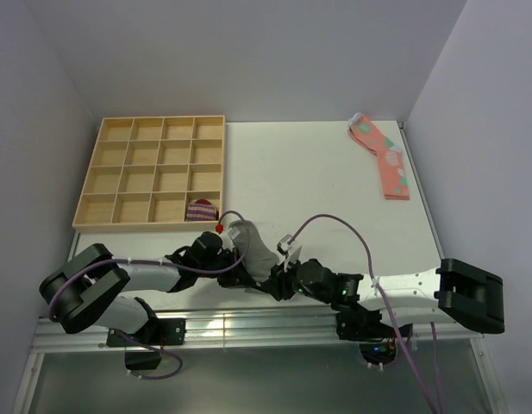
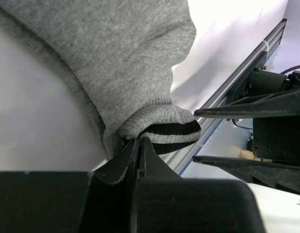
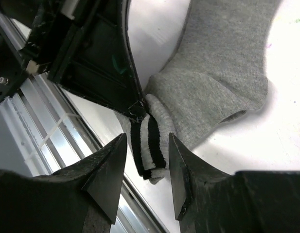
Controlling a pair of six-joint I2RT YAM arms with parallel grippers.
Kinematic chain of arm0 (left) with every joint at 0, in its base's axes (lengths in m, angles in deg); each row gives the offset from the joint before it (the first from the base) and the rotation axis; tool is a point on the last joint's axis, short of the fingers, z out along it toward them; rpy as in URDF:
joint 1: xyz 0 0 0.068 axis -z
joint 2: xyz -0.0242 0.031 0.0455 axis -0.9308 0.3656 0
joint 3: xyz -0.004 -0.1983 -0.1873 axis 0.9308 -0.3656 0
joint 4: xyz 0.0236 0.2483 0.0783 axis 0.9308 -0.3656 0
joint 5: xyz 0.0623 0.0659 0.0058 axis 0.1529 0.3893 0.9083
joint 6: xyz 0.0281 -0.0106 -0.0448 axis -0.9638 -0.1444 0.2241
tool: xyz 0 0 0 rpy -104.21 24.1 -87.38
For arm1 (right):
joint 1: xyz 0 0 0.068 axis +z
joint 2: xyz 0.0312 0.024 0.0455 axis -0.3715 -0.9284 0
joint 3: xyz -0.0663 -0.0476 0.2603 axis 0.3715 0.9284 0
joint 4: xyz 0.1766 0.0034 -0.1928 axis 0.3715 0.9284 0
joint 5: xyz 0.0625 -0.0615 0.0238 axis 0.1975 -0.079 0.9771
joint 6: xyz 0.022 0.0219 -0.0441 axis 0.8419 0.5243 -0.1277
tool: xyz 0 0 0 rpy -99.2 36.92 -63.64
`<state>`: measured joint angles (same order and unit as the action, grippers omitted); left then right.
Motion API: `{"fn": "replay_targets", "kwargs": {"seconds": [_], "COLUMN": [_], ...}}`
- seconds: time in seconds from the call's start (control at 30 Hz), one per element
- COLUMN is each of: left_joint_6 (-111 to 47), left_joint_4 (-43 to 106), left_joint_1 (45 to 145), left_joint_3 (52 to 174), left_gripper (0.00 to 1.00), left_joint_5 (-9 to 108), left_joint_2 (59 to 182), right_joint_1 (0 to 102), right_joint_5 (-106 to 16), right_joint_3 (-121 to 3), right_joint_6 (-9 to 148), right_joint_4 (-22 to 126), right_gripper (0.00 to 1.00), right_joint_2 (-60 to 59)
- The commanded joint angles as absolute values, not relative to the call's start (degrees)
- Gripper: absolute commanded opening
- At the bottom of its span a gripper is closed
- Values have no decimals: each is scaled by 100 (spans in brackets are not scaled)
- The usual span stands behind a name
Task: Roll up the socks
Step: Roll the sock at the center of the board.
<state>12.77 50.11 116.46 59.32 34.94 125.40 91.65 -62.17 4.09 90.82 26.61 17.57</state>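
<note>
Two hands crowd the near edge of the desk. The left hand pinches the grey sock; the right hand gapes around its cuff.

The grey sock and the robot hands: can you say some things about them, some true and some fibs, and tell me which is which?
1. The left gripper is shut on the grey sock near its striped cuff. True.
2. The right gripper is squeezing the cuff. False: its jaws stand open, one on each side of the cuff.
3. The purple-striped bundle sits in a compartment of the wooden tray. True.
4. The pink socks lie in the wooden tray. False: they lie on the table, near its far right corner.
</note>
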Motion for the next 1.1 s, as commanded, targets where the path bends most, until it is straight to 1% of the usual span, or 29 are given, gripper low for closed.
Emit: {"fn": "replay_targets", "kwargs": {"seconds": [0.0,0.2,0.47,0.8,0.93,1.07], "left_joint_6": [972,875,813,796,796,787], "left_joint_4": [3741,3652,3520,3556,3564,3547], "left_joint_1": [11462,11321,11163,11057,11048,11013], "left_joint_3": [5712,5827,5915,5967,5967,5985], "left_gripper": [0,0,0,0,0,0], "left_joint_5": [3466,3246,3141,3017,2991,2956], "left_joint_2": [12808,12852,12887,13054,13063,13028], "right_joint_1": [9335,9659,10134,10565,10679,10811], "right_joint_5": [-6618,-6925,-7374,-7971,-8112,-8551], "right_joint_3": [390,399,390,-66,-119,-233], "right_joint_6": [8826,8747,8712,8632,8641,8650], "right_joint_4": [2056,1827,1520,1643,1607,1809], "right_gripper": [47,49,49,50,50,50], "right_joint_2": [1749,1653,1047,-86,-289,-456]}}
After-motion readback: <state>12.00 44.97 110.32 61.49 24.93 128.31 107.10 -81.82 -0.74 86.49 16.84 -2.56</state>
